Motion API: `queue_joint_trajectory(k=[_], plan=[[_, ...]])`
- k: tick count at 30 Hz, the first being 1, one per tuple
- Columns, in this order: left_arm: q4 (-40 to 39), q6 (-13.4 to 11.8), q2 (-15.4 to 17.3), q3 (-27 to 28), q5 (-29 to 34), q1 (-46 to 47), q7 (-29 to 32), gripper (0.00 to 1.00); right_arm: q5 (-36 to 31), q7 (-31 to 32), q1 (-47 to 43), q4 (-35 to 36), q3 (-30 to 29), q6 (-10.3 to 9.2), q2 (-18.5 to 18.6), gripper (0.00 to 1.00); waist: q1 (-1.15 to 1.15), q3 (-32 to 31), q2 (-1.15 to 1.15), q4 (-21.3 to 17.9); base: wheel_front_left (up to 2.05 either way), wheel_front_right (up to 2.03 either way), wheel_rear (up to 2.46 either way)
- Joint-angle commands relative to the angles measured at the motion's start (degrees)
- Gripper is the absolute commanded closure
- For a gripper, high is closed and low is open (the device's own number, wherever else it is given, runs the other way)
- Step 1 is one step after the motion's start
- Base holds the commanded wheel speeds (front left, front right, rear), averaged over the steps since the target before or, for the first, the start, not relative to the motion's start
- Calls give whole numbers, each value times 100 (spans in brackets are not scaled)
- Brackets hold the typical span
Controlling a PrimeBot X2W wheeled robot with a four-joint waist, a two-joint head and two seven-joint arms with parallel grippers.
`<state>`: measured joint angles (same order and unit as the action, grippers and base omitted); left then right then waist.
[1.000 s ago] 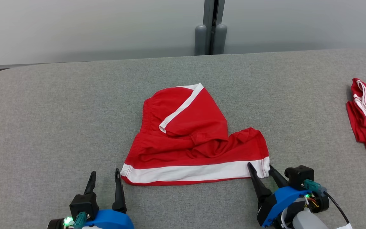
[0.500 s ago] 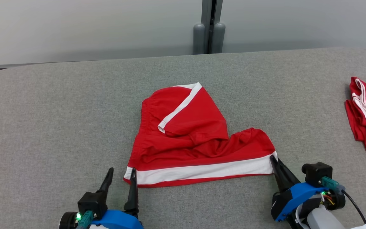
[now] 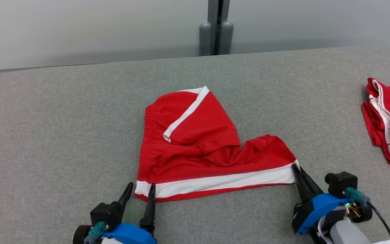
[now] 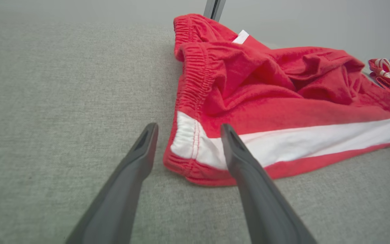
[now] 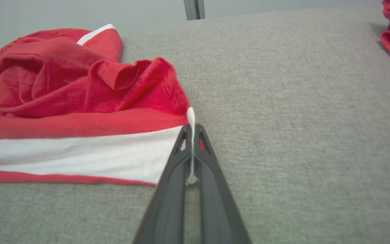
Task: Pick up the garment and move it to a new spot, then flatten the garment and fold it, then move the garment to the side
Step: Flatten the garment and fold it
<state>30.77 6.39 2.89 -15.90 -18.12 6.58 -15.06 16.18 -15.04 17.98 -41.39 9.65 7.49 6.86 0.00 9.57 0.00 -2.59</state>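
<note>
We see a grey fabric-covered table (image 3: pixel 46 135) with a rounded far-left corner, stretching across the whole width before us. Near its middle lies the red garment (image 3: pixel 208 149), partly folded over itself, its white band running along the near edge, flat on the cloth. Well apart, at the right of our view, a second red piece (image 3: pixel 388 122) with white stripes lies bunched.

the folded red fabric garment with white stripes (image 3: pixel 386 122) is cut off by the head view's right edge. one corner of the red fabric shorts with a white band (image 3: pixel 208 152) is mostly hidden between the pressed-together fingers of the right gripper (image 3: pixel 296 166).
</note>
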Motion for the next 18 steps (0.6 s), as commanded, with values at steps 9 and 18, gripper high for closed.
queue_joint_trajectory(k=[9, 18], plan=[[351, 89, 3, -175, -185, 256, -13, 0, -31, -15, 13, 46, 30, 0, -24, 100, 0, 24, 0, -50, 0, 0, 0], [281, 120, 3, -200, -138, 300, -13, 100, 19, -15, 5, 86, 11, 0, -13, 100, 0, 39, 0, -45, 0, 0, 0]])
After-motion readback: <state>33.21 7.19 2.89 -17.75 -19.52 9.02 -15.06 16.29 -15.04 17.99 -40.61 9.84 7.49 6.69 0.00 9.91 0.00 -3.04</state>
